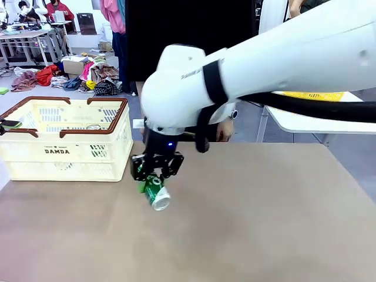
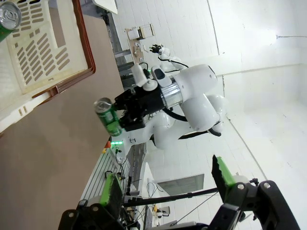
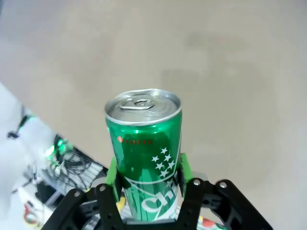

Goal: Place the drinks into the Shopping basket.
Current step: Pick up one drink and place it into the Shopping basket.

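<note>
Brown tabletop (image 1: 264,223) runs left to the cream basket (image 1: 35,158), which stands just beside the right gripper (image 1: 154,179). That gripper is clamped on the green can (image 1: 157,192), held tilted and low above the table. Carried across at this height, the can would likely strike the basket wall. The left gripper (image 2: 168,184) hangs spread and empty, and its camera shows another can (image 2: 9,17) inside the basket.
</note>
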Robot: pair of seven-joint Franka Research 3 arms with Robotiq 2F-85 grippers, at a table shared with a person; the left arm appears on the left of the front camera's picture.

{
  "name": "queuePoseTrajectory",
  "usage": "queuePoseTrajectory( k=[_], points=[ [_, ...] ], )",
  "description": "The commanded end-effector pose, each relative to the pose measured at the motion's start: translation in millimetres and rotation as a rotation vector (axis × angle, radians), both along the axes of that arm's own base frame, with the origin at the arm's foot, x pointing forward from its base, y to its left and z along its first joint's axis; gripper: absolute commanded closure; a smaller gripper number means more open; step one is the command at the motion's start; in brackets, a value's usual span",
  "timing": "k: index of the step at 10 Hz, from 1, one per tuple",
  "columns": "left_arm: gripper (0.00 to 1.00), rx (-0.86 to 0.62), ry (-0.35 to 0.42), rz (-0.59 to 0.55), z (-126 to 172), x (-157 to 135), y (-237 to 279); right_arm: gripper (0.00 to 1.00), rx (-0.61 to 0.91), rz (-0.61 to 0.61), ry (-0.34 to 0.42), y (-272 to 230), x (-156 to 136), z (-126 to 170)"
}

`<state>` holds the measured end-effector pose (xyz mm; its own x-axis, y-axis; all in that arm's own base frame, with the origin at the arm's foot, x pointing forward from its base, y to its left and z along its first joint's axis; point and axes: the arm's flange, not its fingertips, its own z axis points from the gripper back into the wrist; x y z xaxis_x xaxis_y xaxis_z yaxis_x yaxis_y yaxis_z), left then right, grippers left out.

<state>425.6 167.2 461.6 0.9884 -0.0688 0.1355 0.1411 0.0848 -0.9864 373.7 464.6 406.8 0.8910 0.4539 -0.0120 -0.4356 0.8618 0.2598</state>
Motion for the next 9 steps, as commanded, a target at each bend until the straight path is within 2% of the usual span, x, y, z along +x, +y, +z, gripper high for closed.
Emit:
queuePoseTrajectory(
  k=[1,2,4,6,7,9],
  points=[
    [0.0,-0.011,0.007,-0.003,3.3,-3.2,-0.8,1.0,-0.076,-0.136,0.004,30.9,22.7,-16.6],
    [0.0,-0.011,0.007,-0.003,3.3,-3.2,-0.8,1.0,-0.127,-0.18,-0.011,38.1,27.3,-33.5],
    [0.0,-0.011,0.007,-0.003,3.3,-3.2,-0.8,1.0,-0.173,-0.199,0.015,39.2,33.0,-58.7],
    [0.0,-0.011,0.007,-0.003,3.3,-3.2,-0.8,1.0,-0.157,-0.202,0.021,31.5,36.2,-61.0],
    [0.0,-0.011,0.007,-0.003,3.3,-3.2,-0.8,1.0,-0.154,-0.179,0.026,27.0,34.4,-76.1],
    [0.0,-0.011,0.007,-0.003,3.3,-3.2,-0.8,1.0,-0.154,-0.179,0.026,27.0,34.4,-76.1]
  ],
)
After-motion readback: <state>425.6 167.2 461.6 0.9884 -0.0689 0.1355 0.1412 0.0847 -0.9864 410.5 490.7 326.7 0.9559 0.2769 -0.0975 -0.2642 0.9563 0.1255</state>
